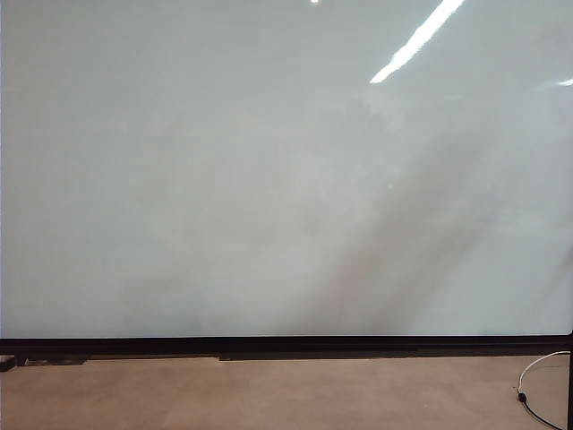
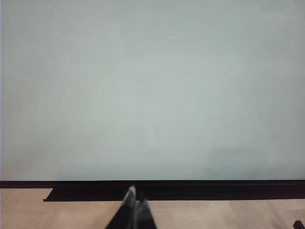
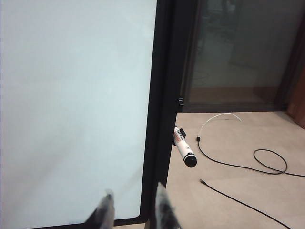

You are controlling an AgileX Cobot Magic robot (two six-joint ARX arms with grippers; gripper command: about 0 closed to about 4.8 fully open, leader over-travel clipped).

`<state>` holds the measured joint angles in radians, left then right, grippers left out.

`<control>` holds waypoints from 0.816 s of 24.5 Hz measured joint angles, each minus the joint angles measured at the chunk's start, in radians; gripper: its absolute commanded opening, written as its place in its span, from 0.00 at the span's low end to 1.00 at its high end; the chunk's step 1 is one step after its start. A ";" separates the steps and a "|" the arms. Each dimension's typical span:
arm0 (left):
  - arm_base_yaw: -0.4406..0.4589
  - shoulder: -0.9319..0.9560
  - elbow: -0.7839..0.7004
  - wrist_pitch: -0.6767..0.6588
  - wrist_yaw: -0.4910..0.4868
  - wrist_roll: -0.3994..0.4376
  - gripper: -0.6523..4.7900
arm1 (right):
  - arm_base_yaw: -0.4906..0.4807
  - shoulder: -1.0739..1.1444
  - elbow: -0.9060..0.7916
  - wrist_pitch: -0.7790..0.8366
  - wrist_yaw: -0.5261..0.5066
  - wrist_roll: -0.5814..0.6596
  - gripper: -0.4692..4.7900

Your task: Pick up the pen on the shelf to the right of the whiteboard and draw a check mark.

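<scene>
Facing the whiteboard (image 3: 71, 109) edge, my right gripper (image 3: 135, 202) hangs with fingers apart — empty. The pen (image 3: 183, 149) juts from the board's black side frame (image 3: 159, 119), off ahead of me, untouched. My left gripper (image 2: 135, 198) points at the board's bottom rail, fingertips pressed together.

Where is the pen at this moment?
Only the right wrist view shows the pen: it juts out beside the black frame at the right edge of the whiteboard, ahead of the right gripper, not yet held.
</scene>
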<state>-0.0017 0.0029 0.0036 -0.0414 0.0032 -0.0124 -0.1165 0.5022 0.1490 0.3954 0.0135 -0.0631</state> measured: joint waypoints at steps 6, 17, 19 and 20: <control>0.000 0.000 0.000 0.000 0.000 0.000 0.11 | -0.107 0.035 0.000 0.044 -0.116 0.011 0.44; 0.000 0.000 0.000 0.000 0.000 0.000 0.11 | -0.245 0.039 0.000 0.063 -0.235 0.010 0.49; 0.000 0.000 0.000 0.000 0.000 0.000 0.11 | -0.260 0.082 0.000 0.095 -0.261 0.010 0.49; 0.000 0.000 0.000 0.000 0.000 0.000 0.11 | -0.264 0.105 0.000 0.116 -0.270 0.010 0.49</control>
<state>-0.0017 0.0029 0.0036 -0.0414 0.0032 -0.0120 -0.3809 0.6071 0.1486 0.5117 -0.2562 -0.0536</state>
